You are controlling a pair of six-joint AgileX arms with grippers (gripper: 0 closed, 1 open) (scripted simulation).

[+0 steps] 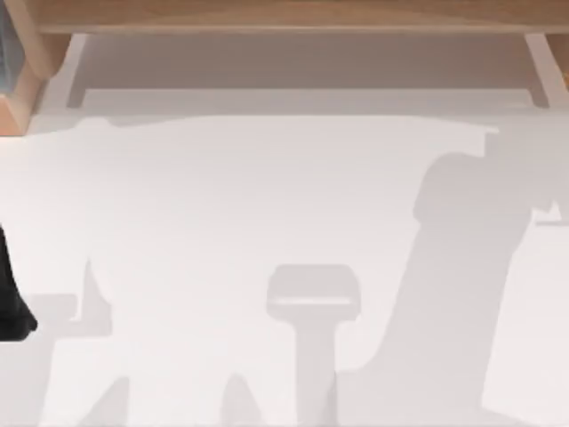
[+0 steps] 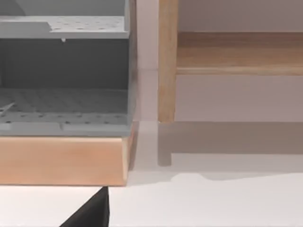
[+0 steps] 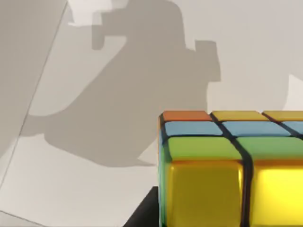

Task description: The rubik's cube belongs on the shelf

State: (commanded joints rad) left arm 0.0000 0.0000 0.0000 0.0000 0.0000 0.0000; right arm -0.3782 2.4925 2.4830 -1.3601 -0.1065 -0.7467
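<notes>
Rubik's cube (image 3: pixel 232 170) sits right up against the right wrist camera, yellow, green and blue squares showing, above the white table (image 3: pixel 85 189); whether the claw grips it, I cannot tell. Shelf (image 1: pixel 284 16) lies along the table's far edge.

Glossy plastic rubik's cube (image 3: pixel 227 175), smooth light wooden shelf (image 1: pixel 284 16), matt white table (image 1: pixel 267 205)

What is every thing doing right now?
rubik's cube, gripped, up off the table, not yet on the shelf.
shelf, standing at the table's back, visible board bare.
right end effector, shut on the rubik's cube.
left arm, parked at the table's left edge.
</notes>
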